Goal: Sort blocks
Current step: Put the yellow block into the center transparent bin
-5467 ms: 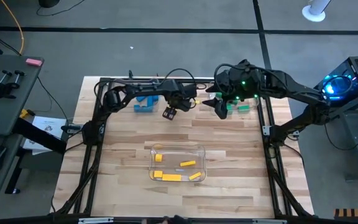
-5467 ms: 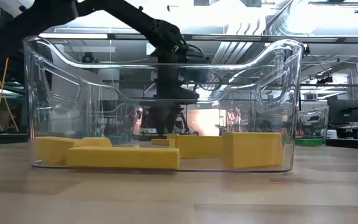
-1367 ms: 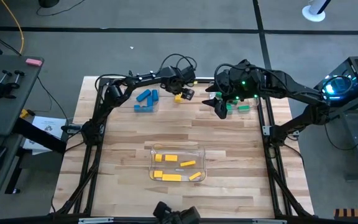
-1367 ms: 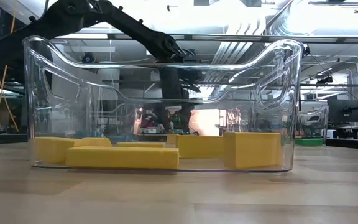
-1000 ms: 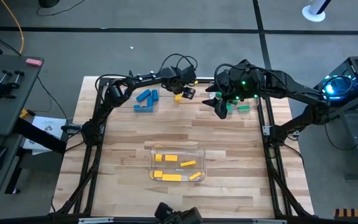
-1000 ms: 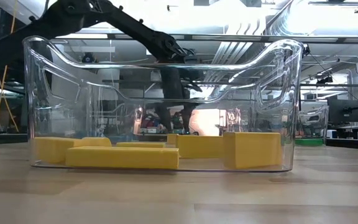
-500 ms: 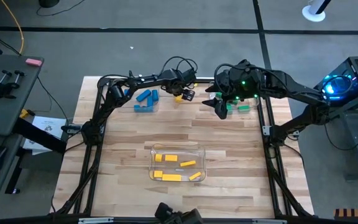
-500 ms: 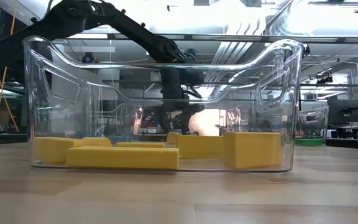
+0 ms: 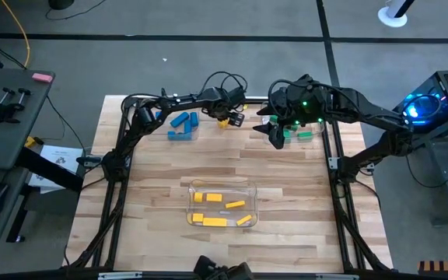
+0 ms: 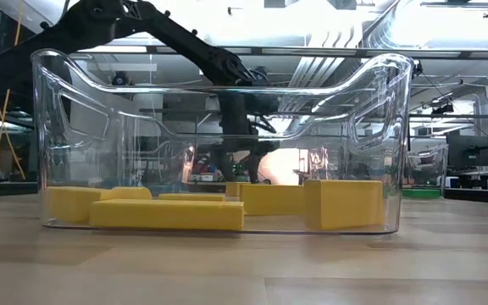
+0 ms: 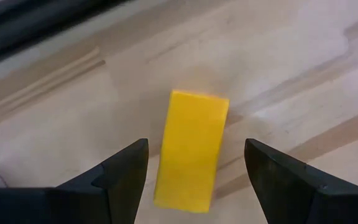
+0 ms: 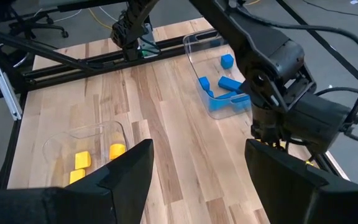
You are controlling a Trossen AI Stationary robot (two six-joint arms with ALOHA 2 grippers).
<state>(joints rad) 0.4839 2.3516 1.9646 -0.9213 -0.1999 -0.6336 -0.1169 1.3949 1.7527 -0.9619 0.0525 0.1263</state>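
Our left gripper (image 11: 191,180) is spread wide and low over the counter (image 9: 286,194), with one yellow block (image 11: 191,149) lying flat between its fingers but not yet pinched. The block sits slightly turned against the fingers, so we think that closing now could twist it or push it out sideways. It also lies near the far edge, beside the blue bin (image 9: 182,126), and could slide off. Our right gripper (image 9: 275,134), also spread, waits over the green blocks (image 9: 302,133). Compared with 5.5 s ago, our left gripper has put one more yellow block in the yellow bin and come back to this stray block.
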